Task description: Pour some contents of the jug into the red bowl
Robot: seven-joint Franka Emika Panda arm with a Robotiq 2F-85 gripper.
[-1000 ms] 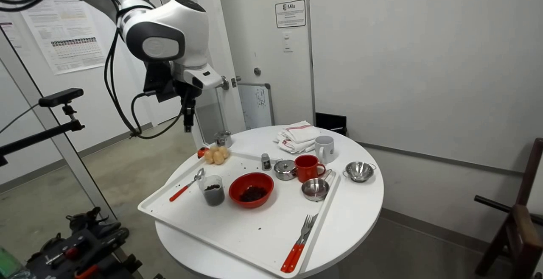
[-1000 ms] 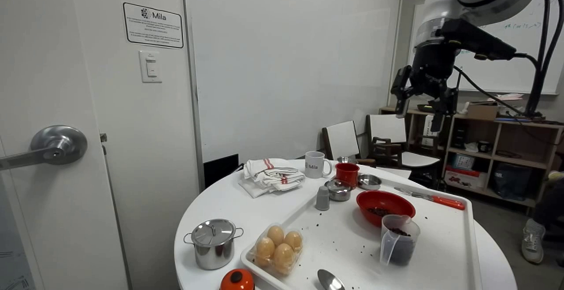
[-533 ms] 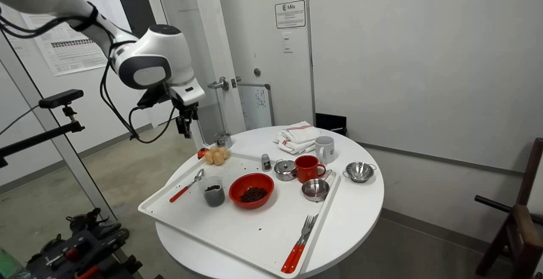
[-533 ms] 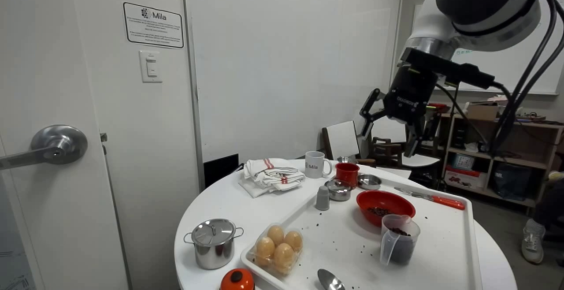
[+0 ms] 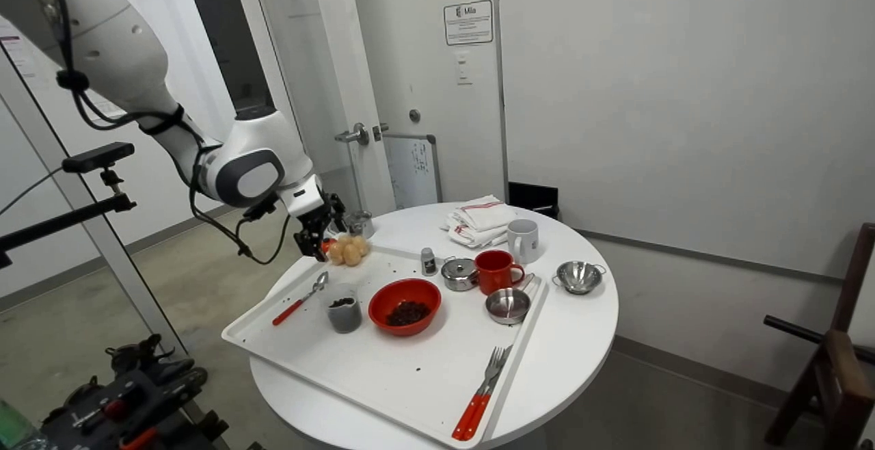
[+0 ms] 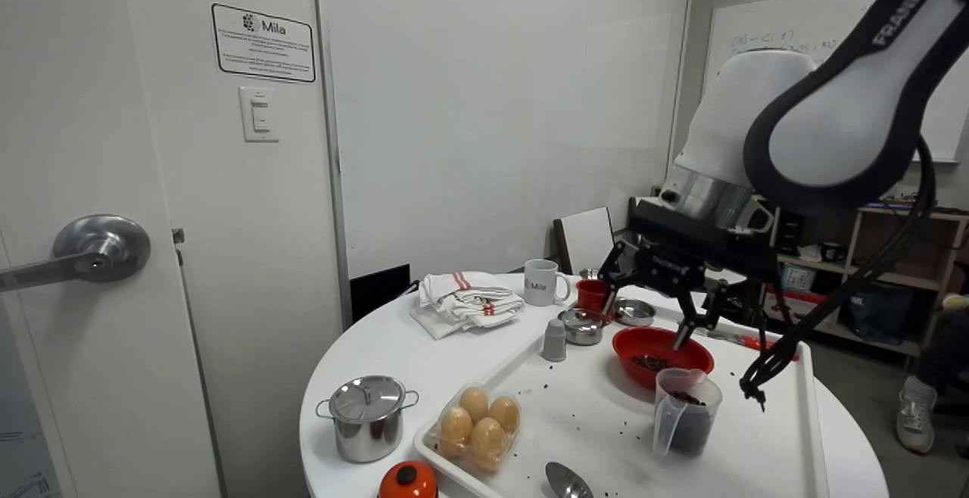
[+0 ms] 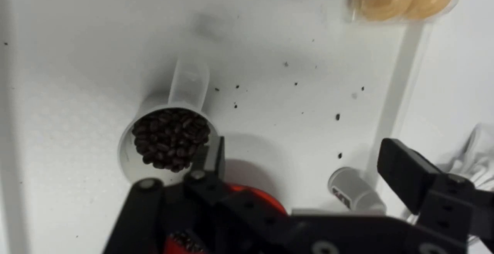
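The jug is a translucent cup with handle and spout, holding dark beans. It stands upright on the tray in both exterior views [image 5: 345, 316] [image 6: 690, 428]; the wrist view shows its handle [image 7: 189, 86]. The red bowl [image 5: 403, 329] stands beside it with some dark beans inside, also in an exterior view [image 6: 640, 340]. In the wrist view the bowl [image 7: 266, 197] is mostly hidden behind the gripper. My gripper [image 7: 303, 149] is open and empty, fingers wide apart, above the tray. In both exterior views it [image 5: 331, 241] [image 6: 645, 324] is tilted, higher than the jug.
The white tray [image 5: 410, 388] also holds a grey shaker [image 6: 554, 340], packed eggs [image 6: 484, 437], a spoon [image 5: 301, 305], a lidded metal pot [image 5: 459, 274], a red mug [image 5: 495, 272], a small pan [image 5: 508, 305] and cutlery [image 5: 482, 395]. Loose beans lie scattered.
The arm has come down from high above towards the tray, and the gripper has tilted. The fingers remain apart. The jug and bowl have not moved.
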